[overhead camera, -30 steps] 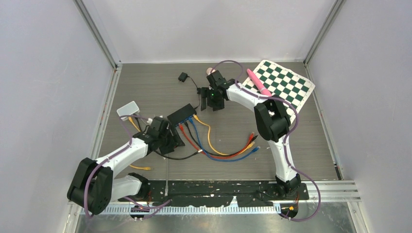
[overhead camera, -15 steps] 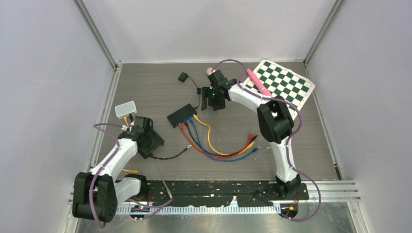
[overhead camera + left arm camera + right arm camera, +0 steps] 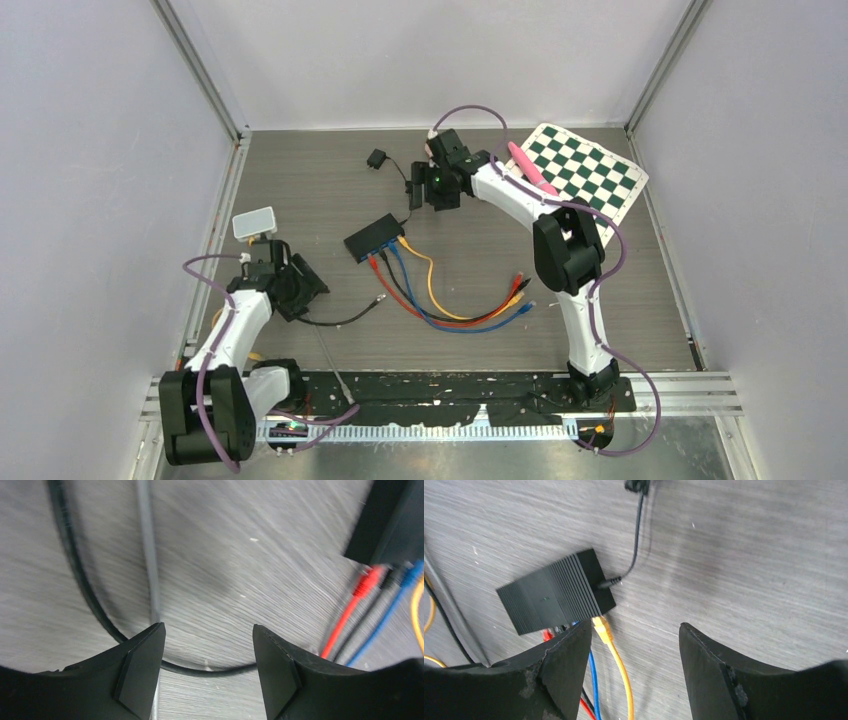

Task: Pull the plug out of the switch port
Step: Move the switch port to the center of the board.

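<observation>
The black switch [image 3: 375, 237] lies mid-table with red [image 3: 380, 270], black, blue [image 3: 408, 275] and orange [image 3: 425, 265] cables plugged into its near side. A loose black cable [image 3: 345, 318] lies left of it, its free plug [image 3: 380, 298] on the table. My left gripper [image 3: 310, 292] is open and empty over that cable [image 3: 210, 669]. My right gripper [image 3: 425, 195] is open and empty just beyond the switch [image 3: 556, 592]; the orange plug [image 3: 601, 627] shows between its fingers. In the left wrist view the switch [image 3: 390, 520] is at top right.
A power lead [image 3: 636, 530] runs from the switch's far side to a black adapter [image 3: 377, 158]. A white box [image 3: 254, 222] sits at the left. A checkerboard [image 3: 585, 175] and pink pen [image 3: 532, 168] lie at back right. A thin grey cable [image 3: 330, 350] lies near the front.
My left arm has drawn back left from the switch, and the loose black cable came away with it. My right gripper has moved back and a little up from the switch.
</observation>
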Robot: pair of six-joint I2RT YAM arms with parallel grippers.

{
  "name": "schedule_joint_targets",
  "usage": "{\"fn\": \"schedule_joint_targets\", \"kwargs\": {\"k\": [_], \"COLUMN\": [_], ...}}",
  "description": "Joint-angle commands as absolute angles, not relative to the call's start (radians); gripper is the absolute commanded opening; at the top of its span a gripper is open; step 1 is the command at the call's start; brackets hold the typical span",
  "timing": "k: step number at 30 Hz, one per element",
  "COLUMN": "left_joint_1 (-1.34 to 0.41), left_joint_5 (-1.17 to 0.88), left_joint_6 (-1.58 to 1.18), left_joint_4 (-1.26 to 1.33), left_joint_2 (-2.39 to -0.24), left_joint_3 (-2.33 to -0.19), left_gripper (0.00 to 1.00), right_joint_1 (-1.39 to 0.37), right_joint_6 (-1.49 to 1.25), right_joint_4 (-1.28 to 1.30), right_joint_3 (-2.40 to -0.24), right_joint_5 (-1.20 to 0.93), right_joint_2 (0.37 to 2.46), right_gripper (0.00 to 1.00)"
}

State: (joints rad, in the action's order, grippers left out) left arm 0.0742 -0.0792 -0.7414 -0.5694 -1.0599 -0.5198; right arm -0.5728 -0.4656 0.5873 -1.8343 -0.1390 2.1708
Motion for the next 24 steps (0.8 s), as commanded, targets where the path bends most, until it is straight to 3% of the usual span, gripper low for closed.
{"fn": "schedule_joint_targets", "kwargs": {"k": [1, 5, 12, 24], "left_joint_1": [0.073, 0.06, 0.055, 0.052], "left_joint_5": [-0.322, -0.36, -0.41, -0.393], "left_joint_6": [-0.635, -0.598, -0.572, -0.556], "left_joint_4": [-0.4, -0.391, -0.425, -0.454], "left_joint_2": [-0.962, -0.876, -0.807, -0.806], "left_joint_3": [-0.497, -0.497, -0.508, -0.51], "left_gripper": [0.7, 0.76, 0.77, 0.77], "right_joint_1": [-0.559, -0.558, -0.559, -0.558], "right_joint_6": [-0.472, -0.496, -0.501, -0.479], "right_joint_4": [0.576, 0.584, 0.627, 0.574], "right_joint_3": [-1.966, -2.107, -2.409, -2.443], "right_joint_5": [-0.1, -0.096, -0.022, 0.02], "right_joint_2": [2.214, 2.33, 2.53, 2.604], "right_gripper": [0.71, 0.71, 0.65, 0.58]}}
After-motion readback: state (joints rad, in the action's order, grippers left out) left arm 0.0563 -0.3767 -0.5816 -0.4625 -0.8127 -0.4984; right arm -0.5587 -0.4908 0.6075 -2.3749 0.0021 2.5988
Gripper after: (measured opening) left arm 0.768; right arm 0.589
